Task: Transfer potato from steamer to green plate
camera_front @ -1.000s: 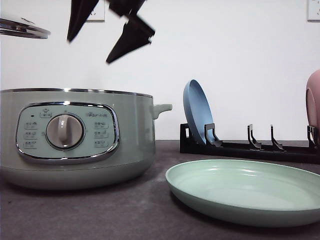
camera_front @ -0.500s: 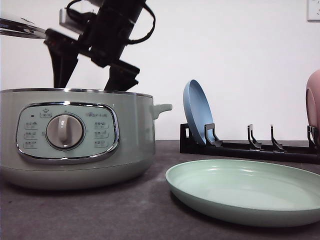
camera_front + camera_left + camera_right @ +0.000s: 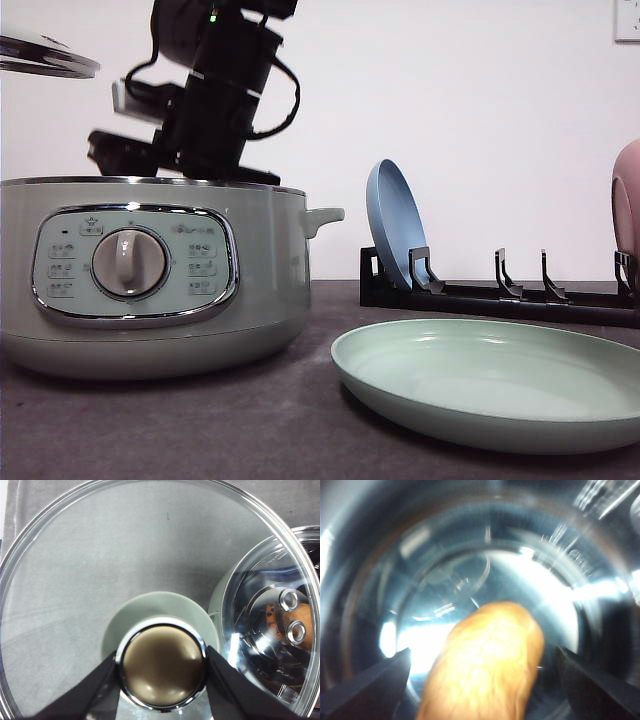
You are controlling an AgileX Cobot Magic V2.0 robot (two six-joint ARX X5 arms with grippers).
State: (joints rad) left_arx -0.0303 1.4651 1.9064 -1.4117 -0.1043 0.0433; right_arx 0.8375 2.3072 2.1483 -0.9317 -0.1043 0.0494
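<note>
The sage-green steamer [image 3: 150, 280] stands open at the table's left. My right arm [image 3: 215, 100] reaches down into it, with the fingers below the rim. Inside the shiny steel pot lies the orange-brown potato [image 3: 485, 665]. My right gripper [image 3: 480, 680] is open, with one finger [image 3: 375, 680] on each side of the potato and apart from it. My left gripper [image 3: 162, 680] is shut on the knob [image 3: 162, 665] of the glass lid [image 3: 45, 55], held up and to the left of the pot. The green plate [image 3: 490, 385] lies empty at the front right.
Behind the green plate stands a black dish rack [image 3: 500, 295] with a blue plate [image 3: 395, 225] upright in it. A pink plate [image 3: 628, 215] is at the right edge. Through the lid, the potato [image 3: 302, 625] shows in the pot.
The right arm has come down from above the steamer, and its fingers have dropped below the rim into the pot. The lid stays held up at the left.
</note>
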